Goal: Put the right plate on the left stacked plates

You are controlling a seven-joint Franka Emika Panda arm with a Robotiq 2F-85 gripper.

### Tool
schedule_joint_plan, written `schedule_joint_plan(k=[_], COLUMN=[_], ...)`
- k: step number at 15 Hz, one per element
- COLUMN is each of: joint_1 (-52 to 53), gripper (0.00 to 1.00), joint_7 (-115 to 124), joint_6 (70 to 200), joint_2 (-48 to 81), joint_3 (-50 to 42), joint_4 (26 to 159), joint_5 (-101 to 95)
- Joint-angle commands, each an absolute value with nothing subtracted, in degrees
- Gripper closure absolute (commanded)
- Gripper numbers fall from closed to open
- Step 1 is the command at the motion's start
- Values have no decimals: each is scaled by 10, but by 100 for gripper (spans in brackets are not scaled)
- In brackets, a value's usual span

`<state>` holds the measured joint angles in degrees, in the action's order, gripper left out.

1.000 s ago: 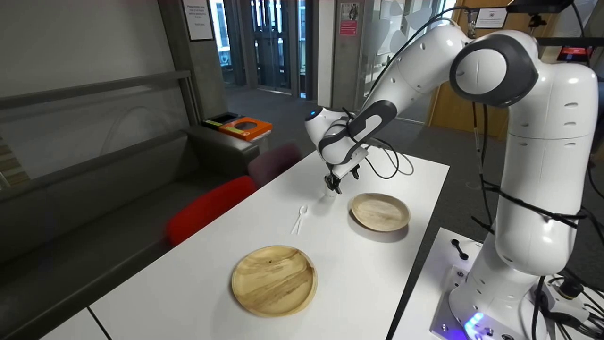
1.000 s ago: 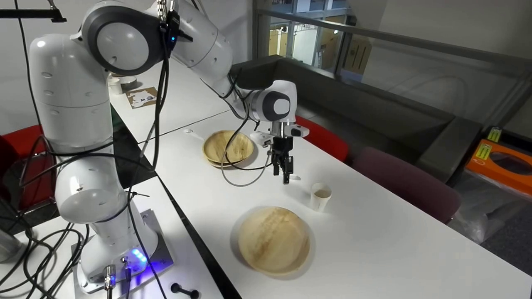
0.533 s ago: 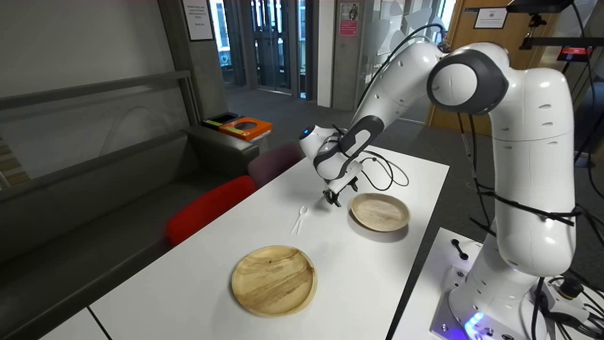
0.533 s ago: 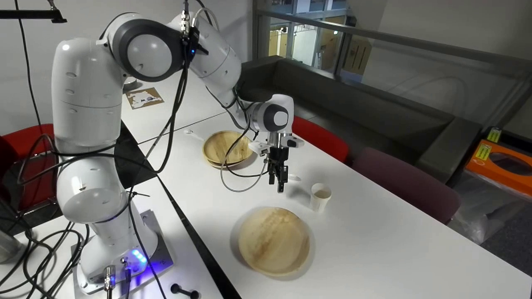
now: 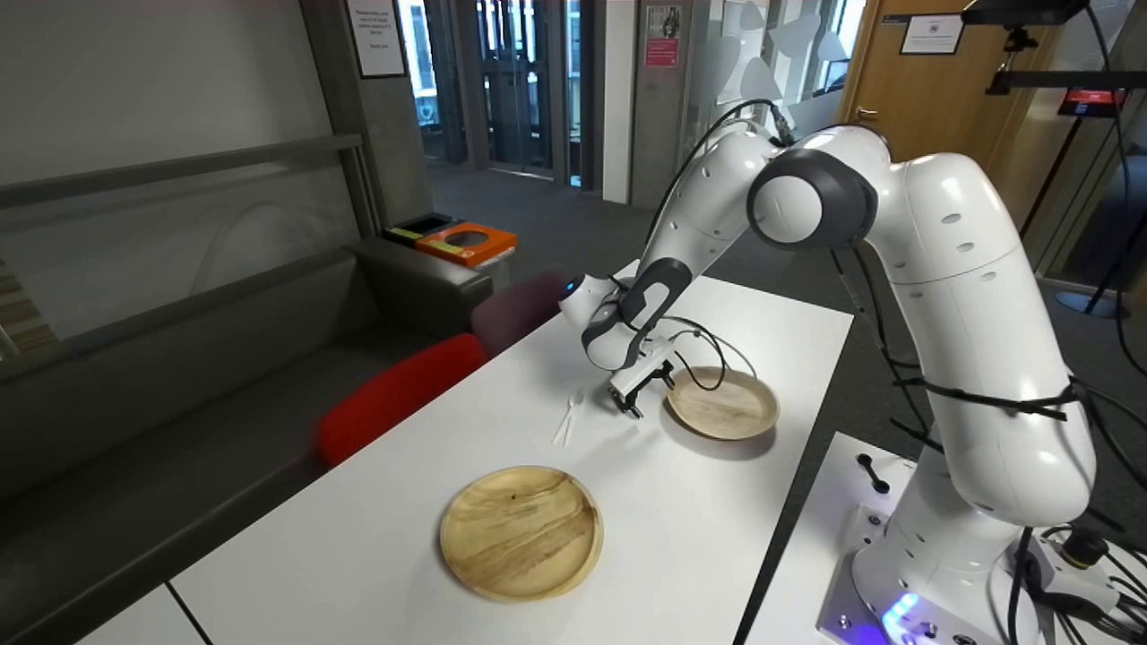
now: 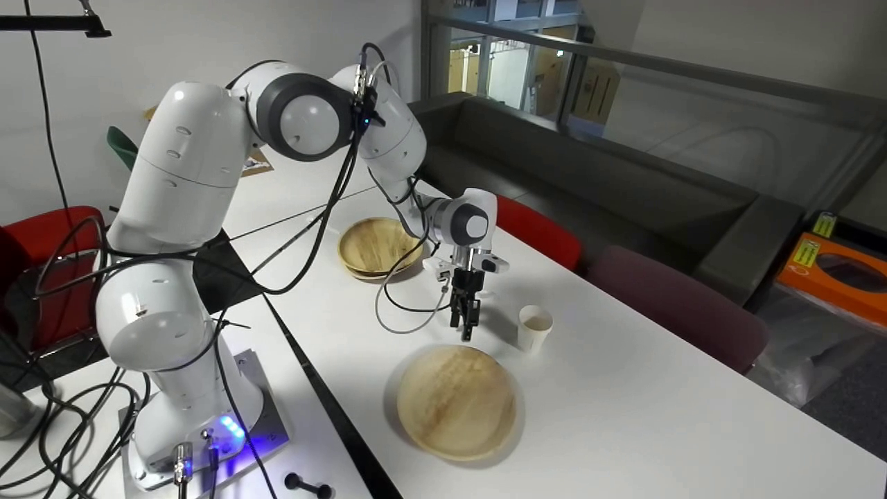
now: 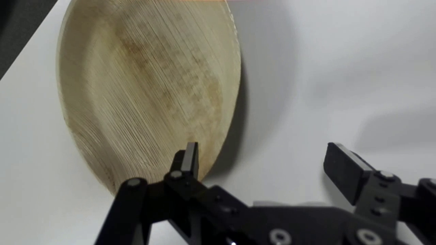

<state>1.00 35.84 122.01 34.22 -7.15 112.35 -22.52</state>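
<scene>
Pale wood with brown streaks on its inner face, the right plate [image 7: 146,85] lies on the white desk [image 5: 663,537], near the long edge that faces the robot base [image 5: 936,546]; in an exterior view it sits toward the far corner on that side. The Robotiq gripper [image 7: 262,154] points down just beside the plate, its two black fingers spread wide apart. In the wrist view one fingertip overlaps the plate's rim and the other is over the desk surface; whether the first touches the wood I cannot tell.

Golden-brown and grained, the left stacked plates [image 5: 521,533] stand well apart from the gripper, about midway between the desk's two long edges and toward the short edge where a second desk [image 6: 291,187] joins. Two rims show in an exterior view. A white spoon [image 5: 575,399] lies between stack and gripper, nearer the long edge lined by a red chair [image 6: 537,229] and a maroon chair [image 6: 679,305]. A white paper cup [image 6: 534,334] stands upright near the gripper, on the plate's side toward that same edge.
</scene>
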Motion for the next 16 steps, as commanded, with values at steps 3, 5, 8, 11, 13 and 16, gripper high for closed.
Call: schedule_joint_plan(k=[3,5,8,11,13,16], joint_1=[16,16,17,15,15,15], gripper=[0,0,0,26,41,64], joint_7=[359,359,367,359,359,358], joint_6=[1230,1228,1231,1229,1228,1228], joint_2=[346,350,357,367,370,371], joint_3=[-101,-107,-116,-122,-124,-126], joint_4=[1109,1107,1108,1106,1105,1107], joint_5=[-201,-202,-204,-205,-205,-204])
